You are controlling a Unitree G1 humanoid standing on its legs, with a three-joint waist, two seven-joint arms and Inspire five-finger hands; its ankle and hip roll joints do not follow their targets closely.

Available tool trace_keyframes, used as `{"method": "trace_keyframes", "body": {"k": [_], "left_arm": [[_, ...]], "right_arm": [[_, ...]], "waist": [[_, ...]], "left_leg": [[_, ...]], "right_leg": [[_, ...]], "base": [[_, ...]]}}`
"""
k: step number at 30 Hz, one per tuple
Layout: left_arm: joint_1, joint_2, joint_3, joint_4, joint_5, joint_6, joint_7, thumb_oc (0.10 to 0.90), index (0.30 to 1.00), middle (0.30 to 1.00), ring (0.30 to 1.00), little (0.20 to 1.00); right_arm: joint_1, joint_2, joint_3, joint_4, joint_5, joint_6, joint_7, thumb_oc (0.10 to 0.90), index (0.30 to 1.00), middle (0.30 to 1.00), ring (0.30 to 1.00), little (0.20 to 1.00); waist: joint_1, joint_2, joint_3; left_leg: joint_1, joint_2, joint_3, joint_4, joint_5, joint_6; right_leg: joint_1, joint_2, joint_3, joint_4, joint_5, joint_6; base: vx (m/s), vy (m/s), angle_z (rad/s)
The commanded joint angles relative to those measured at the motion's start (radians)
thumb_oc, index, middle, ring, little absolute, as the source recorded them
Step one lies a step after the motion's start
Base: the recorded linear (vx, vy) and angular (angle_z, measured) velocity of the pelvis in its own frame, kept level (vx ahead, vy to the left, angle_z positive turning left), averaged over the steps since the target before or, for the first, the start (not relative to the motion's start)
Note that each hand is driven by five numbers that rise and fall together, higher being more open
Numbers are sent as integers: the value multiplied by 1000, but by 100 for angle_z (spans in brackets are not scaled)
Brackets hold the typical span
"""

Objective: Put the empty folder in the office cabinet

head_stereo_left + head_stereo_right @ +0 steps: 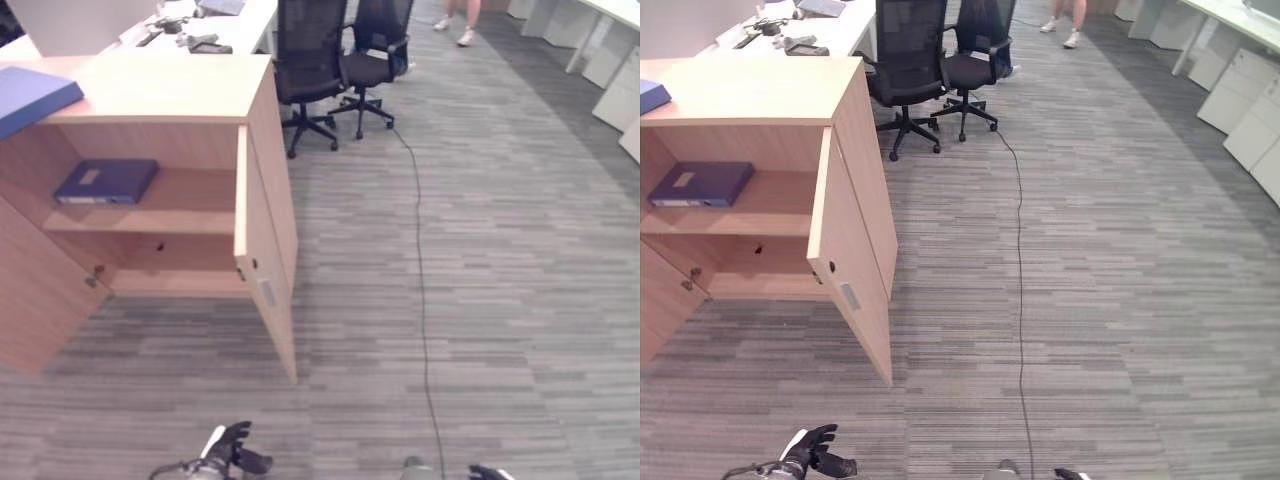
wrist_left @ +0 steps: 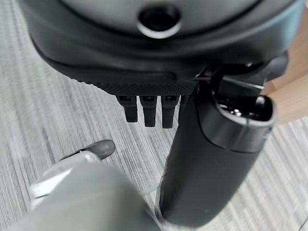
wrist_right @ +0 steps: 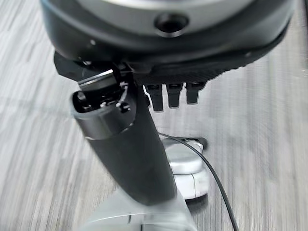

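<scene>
Across the grey carpet, the wooden office cabinet (image 1: pixel 150 120) is standing with both doors swung wide, the right-hand door (image 1: pixel 268 260) jutting out toward the robot. On its upper shelf a dark blue folder (image 1: pixel 106 182) is lying flat, toward the left end; a second, lighter blue folder (image 1: pixel 30 98) is resting on the cabinet top at its left edge, partly overhanging. Which of the two counts as the empty one cannot be told from here. Two black office chairs (image 1: pixel 340 60) are standing beyond the cabinet, and a person's legs (image 1: pixel 455 20) are showing at the far end of the room.

Low down and well apart from the cabinet, the left hand (image 1: pixel 235 448) is hanging with its fingers loosely extended, holding nothing; the right hand (image 3: pixel 175 94) is likewise hanging relaxed and empty over the carpet.

Judging from this, the main risk is that an arm reaching in is clipping the projecting door and swinging it shut. A careless reach toward the overhanging folder could also be nudging it off the top, since not all of it is supported.
</scene>
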Motion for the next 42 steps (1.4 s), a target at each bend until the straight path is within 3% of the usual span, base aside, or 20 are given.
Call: {"method": "trace_keyframes", "body": {"k": [1,2,4,5,6,7,8,9,12,15,17,21,27,30,34,35,36,38,39,42], "left_arm": [[16,-7,-20,-1,40,-4,-7,800,900,900,900,900],[-6,15,-10,2,27,-6,0,800,900,900,900,900],[-14,30,-11,-9,16,-7,-1,800,900,900,900,900],[-18,34,-19,-22,17,-6,-2,800,900,900,900,900],[-18,34,-19,-22,17,-6,-2,800,900,900,900,900],[-13,39,-32,-39,18,-4,-13,800,900,900,900,900],[-13,39,-32,-39,18,-4,-13,800,900,900,900,900],[-2,43,-32,-42,23,2,-23,800,900,900,900,900],[11,38,-26,-29,35,13,-26,800,900,900,900,900],[17,36,-24,-32,38,16,-25,800,900,900,900,900],[16,31,-27,-34,46,14,-28,800,900,900,900,900],[16,5,-49,-25,78,10,-38,800,900,900,900,900],[33,-10,-60,-29,90,9,-57,800,900,900,900,900],[28,-12,-63,-19,93,9,-55,800,900,900,900,900],[25,-14,-42,-10,76,14,-48,800,900,900,900,900],[22,-16,-26,-7,58,14,-40,800,900,900,900,900],[22,-16,-26,-7,58,14,-40,800,900,900,900,900],[30,-9,-21,-2,51,12,-32,800,900,900,900,900],[31,-10,-22,-2,51,11,-32,800,900,900,900,900],[30,2,-19,-4,39,3,-20,800,900,900,900,900]], "right_arm": [[-15,-57,-8,-43,-16,-3,1,800,900,900,900,900],[-4,-35,-54,-38,30,-3,-3,800,900,900,900,900],[2,-13,-51,-48,48,-3,-2,800,900,900,900,900],[-5,-1,-41,-56,44,-2,-6,800,900,900,900,900],[-5,0,-41,-56,44,-2,-6,800,900,900,900,900],[-28,10,-10,-73,31,-7,-8,800,900,900,900,900],[-28,10,-10,-73,31,-7,-8,800,900,900,900,900],[-40,23,7,-83,30,-11,-6,800,900,900,900,900],[-48,33,32,-80,33,-21,-8,800,900,900,900,900],[-51,37,61,-80,33,-29,-9,800,900,900,900,900],[-45,34,63,-78,35,-33,-11,800,900,900,900,900],[-15,9,44,-53,38,-31,-18,800,900,900,900,900],[7,-12,30,-37,21,-25,-20,800,900,900,900,900],[-2,-28,22,-35,28,-24,-18,800,900,900,900,900],[-17,-38,27,-28,31,-19,-14,800,900,900,900,900],[-20,-48,23,-19,24,-13,-16,800,900,900,900,900],[-21,-48,22,-19,23,-13,-16,800,900,900,900,900],[-10,-57,6,-9,23,-9,-19,800,900,900,900,900],[-9,-57,6,-10,23,-9,-19,800,900,900,900,900],[-8,-84,-26,-12,36,-13,-26,800,900,900,900,900]], "waist": [[-3,71,-35],[8,39,-48],[20,24,-43],[30,25,-41],[29,24,-41],[48,37,-30],[47,37,-31],[52,44,-18],[47,58,-2],[40,45,22],[33,39,27],[24,33,10],[13,56,-8],[0,67,8],[8,70,19],[15,68,22],[15,68,22],[16,66,1],[17,66,0],[8,87,-7]], "left_leg": [[16,159,-40,-303,308,-26],[-10,119,-17,-263,277,-21],[13,94,32,-279,249,-11],[25,75,57,-288,240,4],[25,74,56,-288,240,4],[60,28,107,-314,228,38],[59,28,106,-314,228,38],[107,-31,131,-342,209,79],[156,-98,145,-362,185,122],[189,-152,157,-365,164,144],[200,-182,163,-367,151,155],[219,-229,172,-363,137,167],[252,-233,186,-352,121,154],[219,-220,182,-228,97,121],[162,-191,162,-96,123,92],[129,-148,150,-79,151,82],[129,-148,149,-78,150,82],[149,-81,126,-178,171,88],[152,-82,126,-182,173,87],[163,15,66,-291,264,59]], "right_leg": [[110,-36,-13,75,23,125],[104,-89,-39,35,251,132],[64,-157,-128,23,415,132],[51,-191,-209,20,440,132],[53,-191,-210,19,441,132],[41,-196,-363,66,397,106],[41,-196,-364,66,398,106],[23,-106,-388,125,295,85],[2,86,-393,139,135,27],[-14,243,-385,89,92,-1],[-36,283,-395,63,99,-13],[42,270,-425,-45,111,-46],[104,263,-414,-107,120,-49],[123,251,-373,-117,118,-67],[135,251,-352,-110,100,-90],[147,228,-353,-103,85,-90],[147,228,-353,-102,83,-90],[139,200,-340,-86,67,-70],[139,199,-340,-84,65,-70],[103,166,-303,-30,40,-47]], "base": [[147,462,18],[90,252,13],[41,396,8],[-28,296,-21],[-11,630,-42],[1,474,-47],[53,903,-29],[85,667,-20],[95,547,-16],[39,234,-6],[49,161,-23],[81,70,-8],[89,0,-1],[10,-1,1],[25,14,0],[45,67,-7],[137,157,-6],[139,161,-8],[115,219,-11],[70,252,-7]]}}
